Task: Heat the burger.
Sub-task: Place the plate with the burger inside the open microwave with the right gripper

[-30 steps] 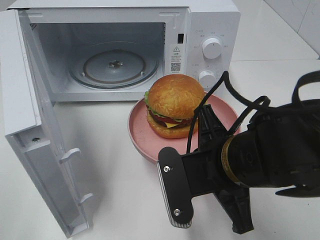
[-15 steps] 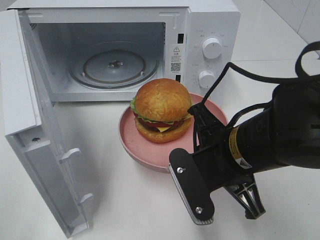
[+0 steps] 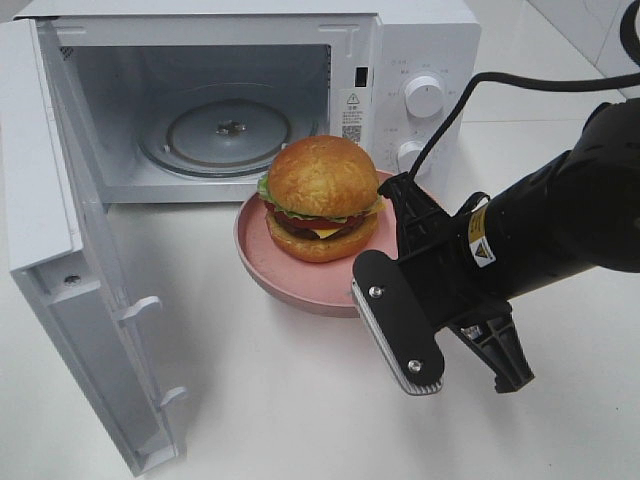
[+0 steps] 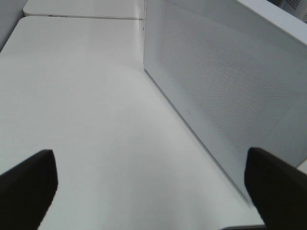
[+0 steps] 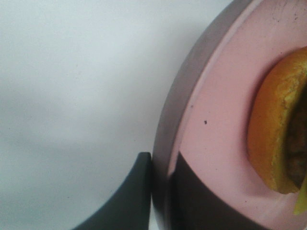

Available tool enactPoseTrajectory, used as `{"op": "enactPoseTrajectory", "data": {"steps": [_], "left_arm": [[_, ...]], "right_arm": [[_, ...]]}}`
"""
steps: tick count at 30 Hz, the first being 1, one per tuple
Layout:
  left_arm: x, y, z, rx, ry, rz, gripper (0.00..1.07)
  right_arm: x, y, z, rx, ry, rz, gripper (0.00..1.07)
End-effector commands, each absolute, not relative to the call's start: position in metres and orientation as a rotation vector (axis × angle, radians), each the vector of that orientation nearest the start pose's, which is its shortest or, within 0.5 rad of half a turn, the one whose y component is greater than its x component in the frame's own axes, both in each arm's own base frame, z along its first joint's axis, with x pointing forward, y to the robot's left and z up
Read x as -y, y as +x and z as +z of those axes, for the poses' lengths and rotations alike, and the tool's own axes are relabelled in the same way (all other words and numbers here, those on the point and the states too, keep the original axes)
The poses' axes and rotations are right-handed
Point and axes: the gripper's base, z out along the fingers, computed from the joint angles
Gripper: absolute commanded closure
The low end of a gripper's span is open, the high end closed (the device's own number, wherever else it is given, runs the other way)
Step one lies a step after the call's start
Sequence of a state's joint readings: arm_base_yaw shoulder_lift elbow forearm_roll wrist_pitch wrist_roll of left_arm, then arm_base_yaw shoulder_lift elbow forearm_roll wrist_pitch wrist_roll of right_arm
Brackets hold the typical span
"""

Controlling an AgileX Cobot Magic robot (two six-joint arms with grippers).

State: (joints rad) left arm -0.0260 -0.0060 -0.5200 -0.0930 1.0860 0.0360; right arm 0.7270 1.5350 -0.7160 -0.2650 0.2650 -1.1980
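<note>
The left arm's fingers [image 4: 29, 184] gape wide and empty beside the microwave [image 4: 225, 96]. Its door [image 3: 60, 250] stands open. The burger [image 3: 322, 198] sits on the pink plate [image 3: 280, 275] just before the cavity [image 3: 200, 80]. The right arm's fingers [image 5: 127, 203] pinch the plate's right rim, so burger and cavity lie to their left.

burger [image 3: 322, 195] on pink plate [image 3: 278, 275] before open microwave [image 3: 425, 45].

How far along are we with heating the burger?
Done: the white microwave has its door open, glass turntable bare. In hand: the right pincer is shut on the rim of the round pink plate bearing the glossy golden-brown burger, before the opening. Left: plate inside, door shut, heating started.
</note>
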Motion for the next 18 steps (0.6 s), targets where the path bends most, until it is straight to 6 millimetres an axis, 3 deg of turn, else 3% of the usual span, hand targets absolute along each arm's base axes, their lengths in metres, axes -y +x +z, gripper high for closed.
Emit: {"op": "enactPoseTrajectory", "data": {"steps": [1, 18], "left_arm": [[0.0075, -0.0116, 0.281, -2.013, 0.06, -0.11, 0.09], [0.0075, -0.0116, 0.281, -2.013, 0.06, -0.11, 0.09]], "right_arm": [[-0.184, 0.2202, 0.1894, -1.157, -2.242, -0.383, 1.07], [-0.1896, 0.2233, 0.1945, -1.064, -2.21, -0.403, 1.07]]}}
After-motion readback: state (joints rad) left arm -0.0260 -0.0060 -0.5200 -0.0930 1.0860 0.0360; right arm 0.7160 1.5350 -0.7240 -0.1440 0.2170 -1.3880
